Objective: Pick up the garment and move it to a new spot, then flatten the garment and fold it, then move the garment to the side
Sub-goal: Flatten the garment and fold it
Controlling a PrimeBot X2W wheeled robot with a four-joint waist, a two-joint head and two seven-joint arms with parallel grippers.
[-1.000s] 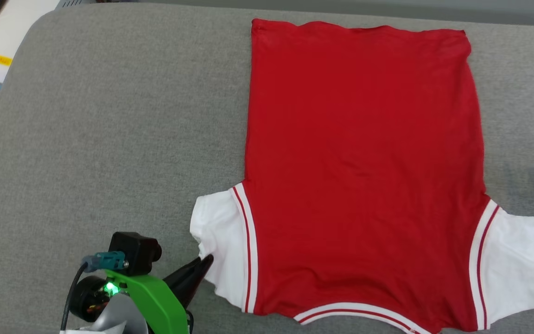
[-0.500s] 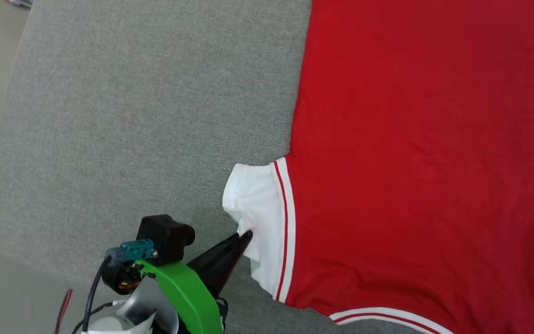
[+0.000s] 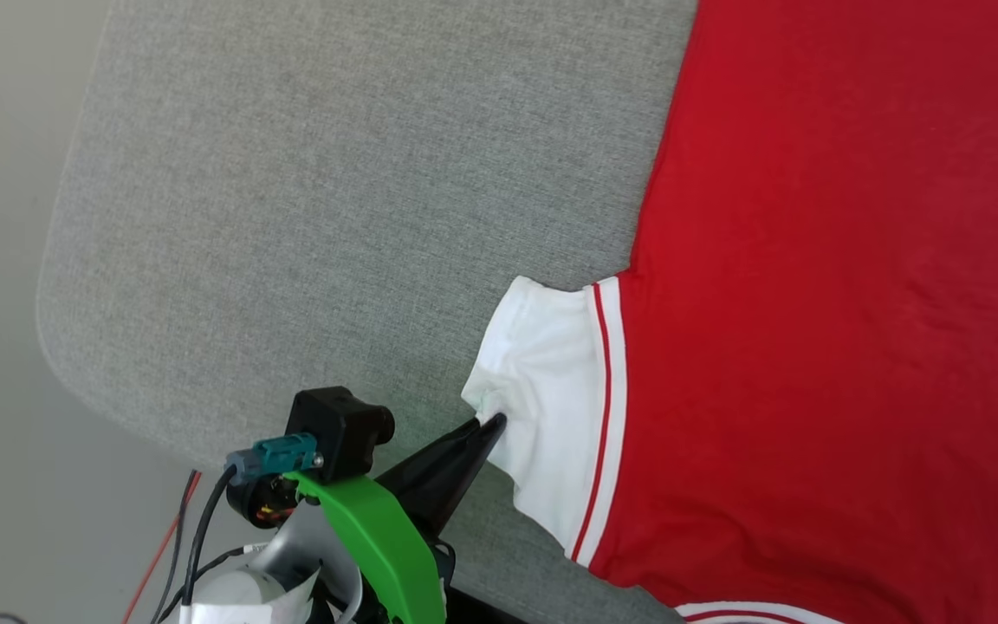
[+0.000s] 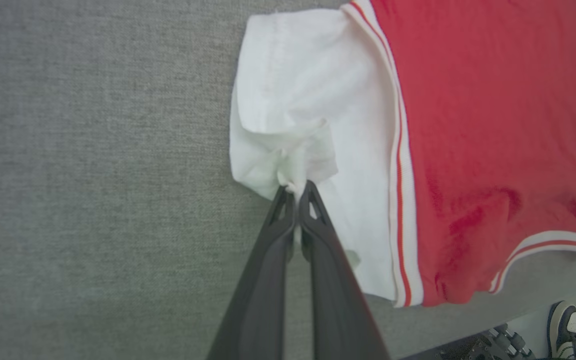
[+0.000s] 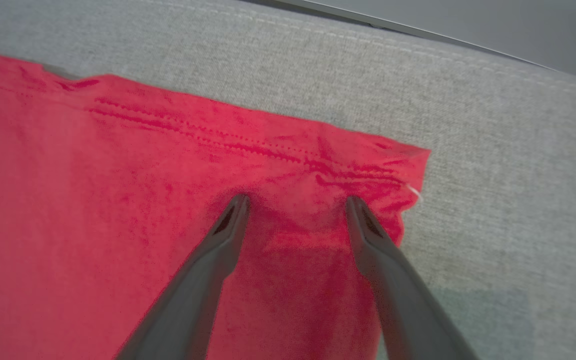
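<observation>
Flattening: left gripper (image 4: 296,192) clamped on the white sleeve (image 4: 308,90) of the garment (image 3: 811,303); right gripper (image 5: 295,205) spread apart over the hem (image 5: 268,145).
Advise drawing the white sleeve outward, low, to clear its bunching.

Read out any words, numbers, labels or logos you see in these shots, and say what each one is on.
No text can be read.
The red jersey shirt with white short sleeves shows only plain fabric and striped trim on the side facing up.
The grey fabric surface carries no markings.
</observation>
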